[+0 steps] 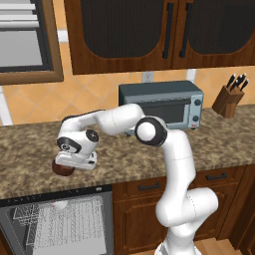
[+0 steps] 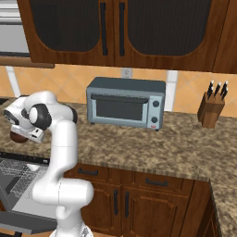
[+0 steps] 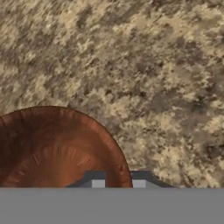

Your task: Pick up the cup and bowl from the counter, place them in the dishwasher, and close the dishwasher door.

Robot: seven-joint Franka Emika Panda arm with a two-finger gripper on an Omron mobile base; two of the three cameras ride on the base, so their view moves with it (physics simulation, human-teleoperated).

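Observation:
The dark reddish-brown bowl (image 1: 62, 169) sits on the granite counter (image 1: 149, 155) near its front edge, above the open dishwasher (image 1: 60, 224). My gripper (image 1: 74, 162) points down on the bowl's right side. In the hand view the bowl (image 3: 52, 148) fills the lower left, and its rim runs between my two fingertips (image 3: 98, 183), which stand close on either side of it. From the right, the bowl (image 2: 18, 137) peeks out under the gripper (image 2: 30, 134). A small white round shape in the rack (image 1: 60, 204) may be the cup. The dishwasher door (image 2: 28, 222) hangs lowered.
A grey toaster oven (image 1: 162, 104) stands at the back of the counter behind the arm. A wooden knife block (image 1: 229, 99) is at the far right. Dark wooden cabinets hang above and sit below the counter.

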